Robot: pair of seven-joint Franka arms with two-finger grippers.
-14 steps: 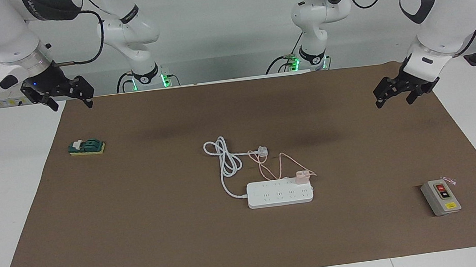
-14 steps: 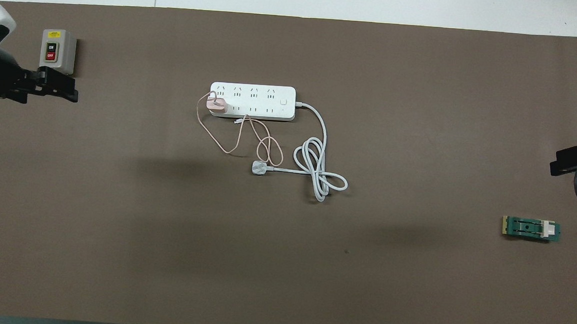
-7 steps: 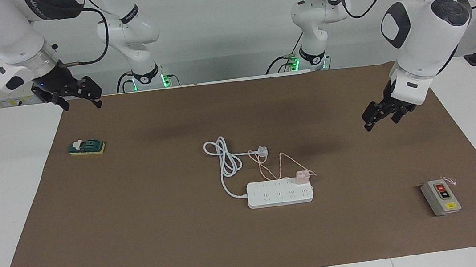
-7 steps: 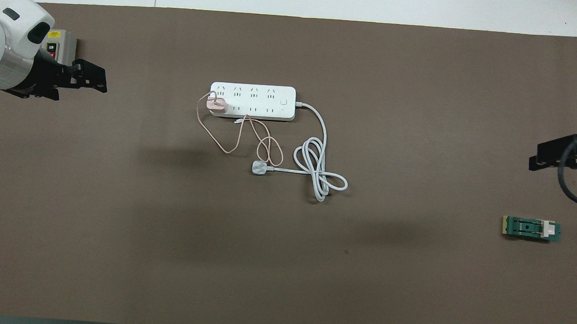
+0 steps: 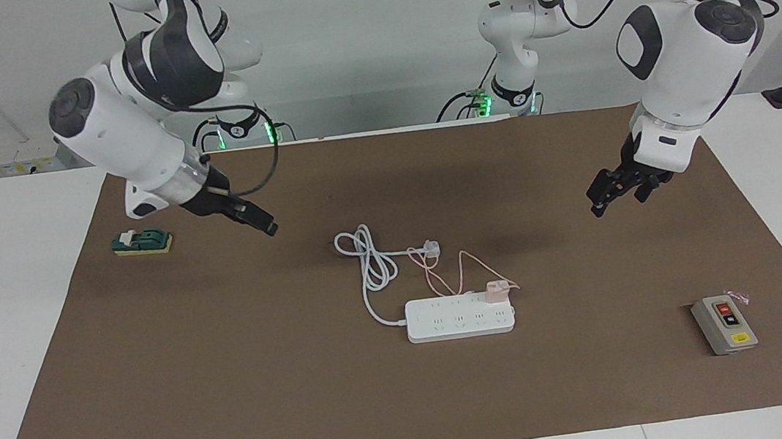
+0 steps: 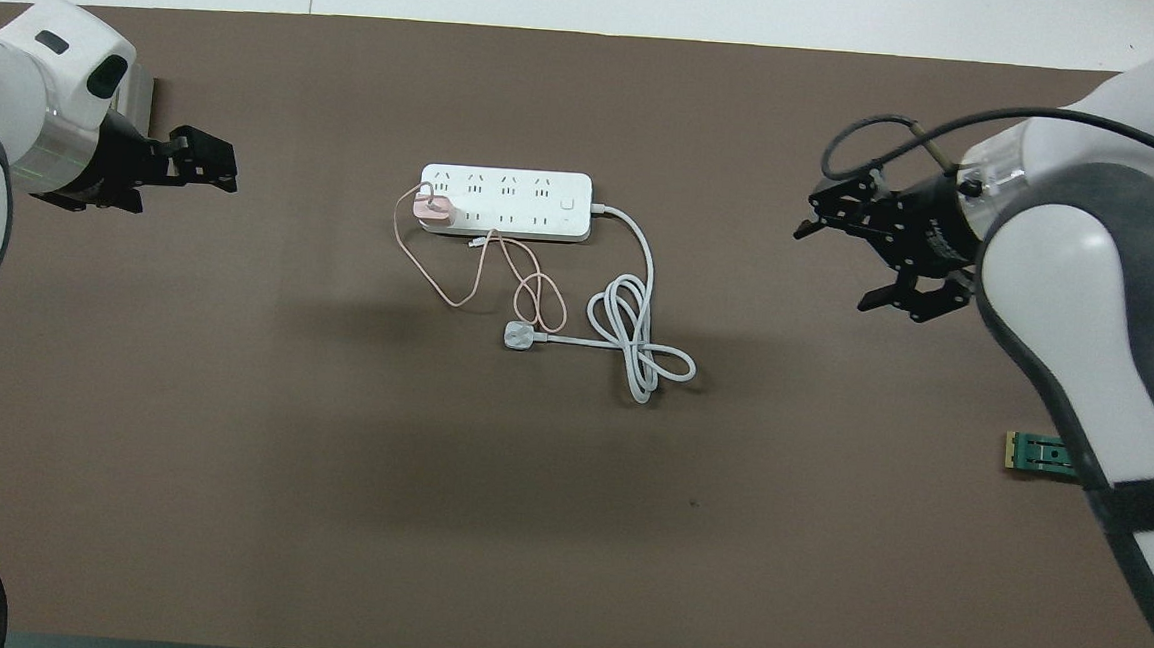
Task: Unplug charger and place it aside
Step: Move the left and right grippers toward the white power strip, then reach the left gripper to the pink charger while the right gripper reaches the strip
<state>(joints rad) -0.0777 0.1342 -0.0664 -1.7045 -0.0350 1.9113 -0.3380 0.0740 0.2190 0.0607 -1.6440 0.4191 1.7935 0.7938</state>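
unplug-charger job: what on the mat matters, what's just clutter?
Job:
- charger, plugged into the power strip
- left end effector, open
- right end effector, open

Clutter:
- white three-pin plug
- grey on/off switch box
- green knife switch

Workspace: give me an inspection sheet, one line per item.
Surface: brown mat on a white table.
Job's things: charger plugged into the power strip at its end toward the left arm.
Clutter: grey switch box; green switch.
Grippers: left gripper open, over bare mat; right gripper open, over bare mat; both empty.
Cables: pink cable looped nearer the robots; white cord coiled, white plug lying loose.
Surroundings: grey wall behind, black stands at the table's sides.
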